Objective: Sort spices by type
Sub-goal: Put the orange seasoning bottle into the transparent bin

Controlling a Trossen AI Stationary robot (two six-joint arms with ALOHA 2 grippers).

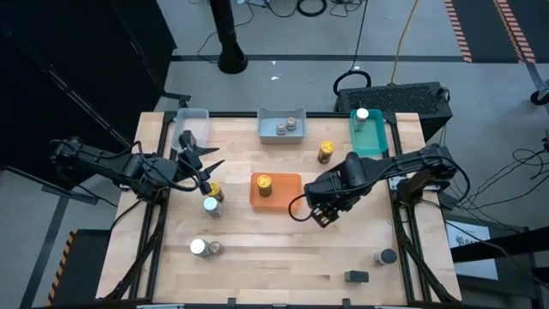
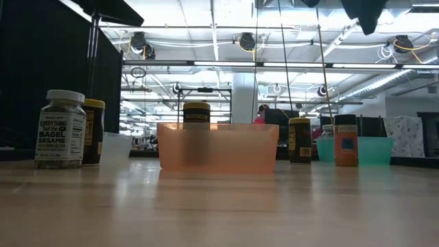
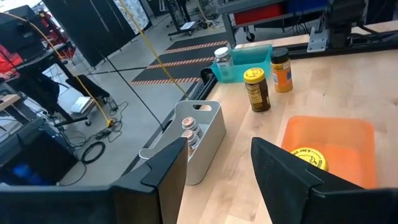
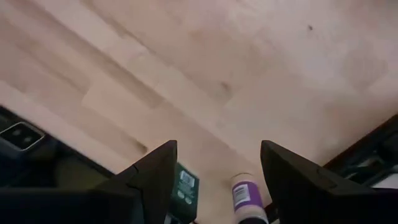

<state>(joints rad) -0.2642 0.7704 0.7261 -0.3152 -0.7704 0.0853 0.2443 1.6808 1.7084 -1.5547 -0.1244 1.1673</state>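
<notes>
Spice jars stand scattered upright on the wooden table. My left gripper (image 1: pixel 206 163) (image 3: pixel 217 152) hovers open at the table's left, just beyond a yellow-lidded jar (image 1: pixel 214 190) and a white-lidded jar (image 1: pixel 210 206). My right gripper (image 1: pixel 324 215) (image 4: pixel 217 152) is open above bare wood, right of the orange tray (image 1: pixel 287 196). That tray holds one yellow-lidded jar (image 1: pixel 263 183) (image 3: pixel 309 155). Two grey-lidded jars (image 1: pixel 286 126) stand in the blue-grey tray (image 1: pixel 266 130). A white-lidded jar (image 1: pixel 362 115) stands in the teal tray (image 1: pixel 374 142). A yellow-lidded amber jar (image 1: pixel 326 152) stands loose between them.
A clear tray (image 1: pixel 193 120) sits at the far left corner. Two more jars (image 1: pixel 204 247) stand near the near edge at left. A dark-lidded jar (image 1: pixel 384 257) and a small dark object (image 1: pixel 356 276) lie at near right. An orange-bodied jar (image 3: pixel 281 68) stands by the teal tray.
</notes>
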